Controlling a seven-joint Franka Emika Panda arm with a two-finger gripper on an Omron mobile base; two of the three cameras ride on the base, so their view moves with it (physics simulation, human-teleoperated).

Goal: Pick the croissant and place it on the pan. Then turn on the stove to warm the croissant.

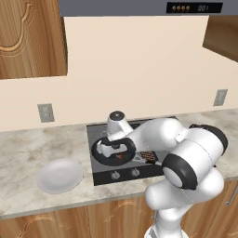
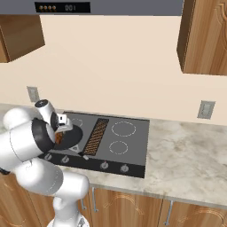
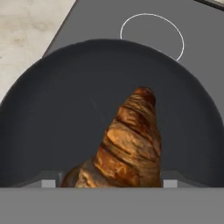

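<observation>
Hand view: croissant (image 3: 131, 144) lies in the black pan (image 3: 52, 127), lower centre of frame, between the two gripper (image 3: 110, 183) fingertips (image 3: 49, 183). Jaws stand wide; contact with the pastry cannot be told. Left base view: gripper (image 1: 116, 153) over the pan (image 1: 98, 153) at frame centre, on the left side of the stove (image 1: 139, 172). White plate (image 1: 60, 175) on the tabletop (image 1: 23, 148), lower left, well apart from the pan.

A round white plate (image 1: 59, 175) lies on the marble counter (image 1: 28, 144) (wall outlets (image 1: 45, 112) behind).
</observation>
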